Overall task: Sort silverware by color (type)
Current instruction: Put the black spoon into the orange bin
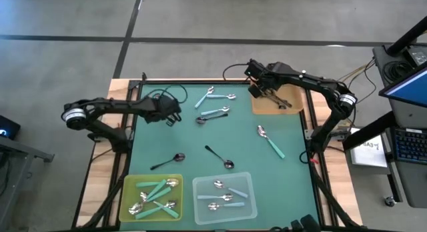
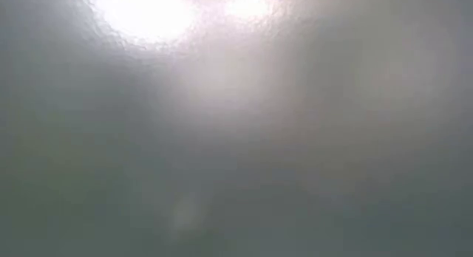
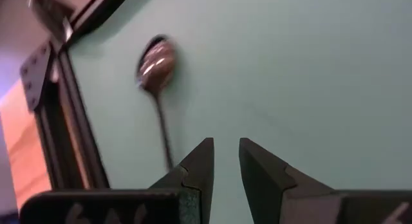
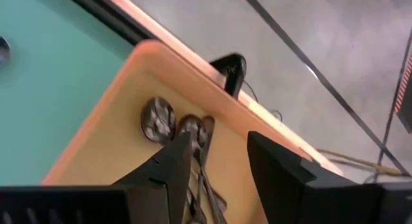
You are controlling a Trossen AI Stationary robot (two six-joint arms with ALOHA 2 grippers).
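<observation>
Loosely, seven spoons (image 1: 215, 115) outside three trays (image 1: 224, 195)

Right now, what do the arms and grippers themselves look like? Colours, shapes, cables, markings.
Both arms are dark, jointed links. A pale silver-white ring marks a joint on the left arm and another on the right arm. Black cable loops beside the left gripper. The right gripper has two black, wedge-shaped fingers tapering to tips; the left wrist view shows the same, with embossed characters on the housing.

low view fogged, glare up top
</observation>
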